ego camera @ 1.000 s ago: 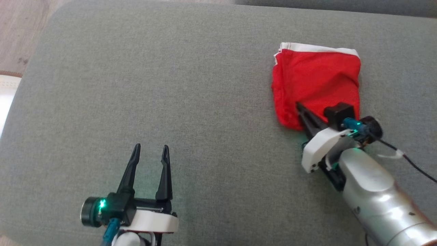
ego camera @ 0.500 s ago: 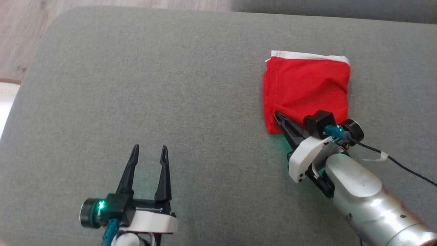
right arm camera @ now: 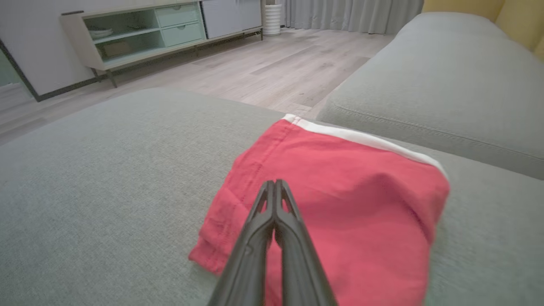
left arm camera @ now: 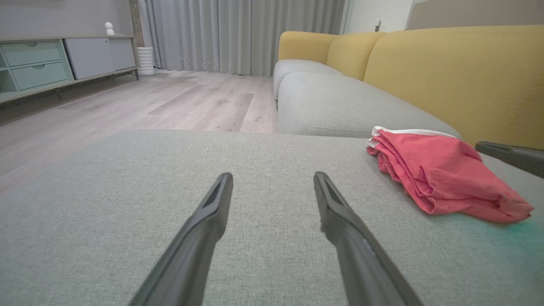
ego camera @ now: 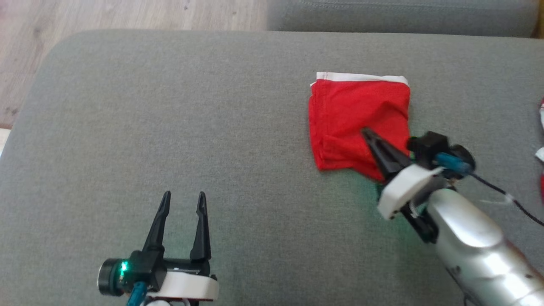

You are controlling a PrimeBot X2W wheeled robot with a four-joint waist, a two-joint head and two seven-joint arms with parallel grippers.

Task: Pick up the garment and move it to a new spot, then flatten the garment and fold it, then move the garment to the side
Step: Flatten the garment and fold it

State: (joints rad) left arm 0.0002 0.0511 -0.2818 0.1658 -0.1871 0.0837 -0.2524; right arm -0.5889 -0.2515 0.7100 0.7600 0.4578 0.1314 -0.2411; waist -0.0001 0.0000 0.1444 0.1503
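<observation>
A folded red garment (ego camera: 357, 119) with a white waistband lies flat on the right part of a grey sofa cushion (ego camera: 170, 127), the band along its far edge and its slightly longer side running from the band back toward the robot. The right gripper (ego camera: 366, 132) has its fingers (right arm camera: 259, 229) pressed together with no cloth between them, tips over the garment's near half. The left gripper (ego camera: 183, 196) sits well apart at the lower left, fingers fully spread and holding nothing.
</observation>
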